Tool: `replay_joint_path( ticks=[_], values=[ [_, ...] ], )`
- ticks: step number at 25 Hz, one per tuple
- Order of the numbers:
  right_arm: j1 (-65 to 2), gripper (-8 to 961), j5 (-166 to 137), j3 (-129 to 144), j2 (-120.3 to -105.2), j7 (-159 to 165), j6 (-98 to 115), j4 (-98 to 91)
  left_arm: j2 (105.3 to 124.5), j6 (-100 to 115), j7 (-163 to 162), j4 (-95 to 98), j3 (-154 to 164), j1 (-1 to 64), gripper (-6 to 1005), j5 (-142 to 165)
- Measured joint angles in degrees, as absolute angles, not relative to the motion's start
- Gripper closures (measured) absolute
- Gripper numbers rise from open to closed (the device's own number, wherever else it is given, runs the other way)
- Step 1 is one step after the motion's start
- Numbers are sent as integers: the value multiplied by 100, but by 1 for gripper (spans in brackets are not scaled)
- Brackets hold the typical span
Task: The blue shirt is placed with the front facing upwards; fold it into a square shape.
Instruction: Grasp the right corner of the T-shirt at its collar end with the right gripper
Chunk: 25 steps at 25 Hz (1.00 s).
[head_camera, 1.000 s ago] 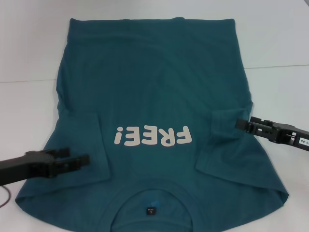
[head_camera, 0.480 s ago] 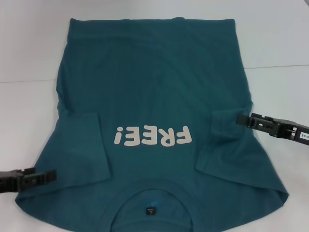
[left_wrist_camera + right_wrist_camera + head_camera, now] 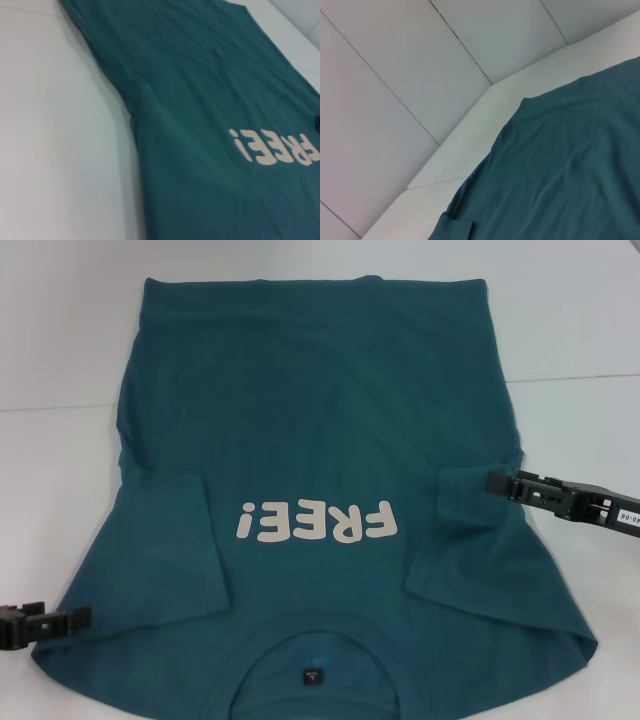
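We note the left gripper (image 3: 75,619) has pulled back off the blue shirt (image 3: 320,420) toward 8 o'clock, fingers apart and empty. Both sleeves already lie folded inward. The right gripper (image 3: 497,484) sits at the 3 o'clock sleeve; grip unclear. The shirt lies flat on the table (image 3: 60,340), lettering up.

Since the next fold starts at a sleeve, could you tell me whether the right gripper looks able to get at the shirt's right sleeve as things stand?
Probably yes: the right gripper sits at the edge of the right sleeve of the shirt, with nothing between them.
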<state>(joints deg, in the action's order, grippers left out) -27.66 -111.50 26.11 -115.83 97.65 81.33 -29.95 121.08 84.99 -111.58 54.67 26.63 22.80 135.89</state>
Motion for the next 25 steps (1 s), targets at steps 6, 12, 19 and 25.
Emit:
replay_joint_path(
  ticks=[6, 12, 19, 25],
  values=[
    [-2768, 26, -11153, 2615, -11583, 9765, 8105, -2984, 12104, 8424, -11135, 5459, 2657, 2288, 125, 13641],
    [-2769, 26, -11153, 2620, -11582, 9765, 8080, -2971, 12102, 8274, -11099, 5362, 2676, 2288, 124, 13647],
    [-2769, 26, -11153, 2619, -11583, 9764, 8075, -2971, 12109, 8208, -11078, 5319, 2698, 2293, 123, 13663],
    [-2769, 26, -11153, 2619, -11583, 9765, 8054, -2969, 12126, 8138, -11075, 5300, 2697, 2270, 123, 13774]
  ],
)
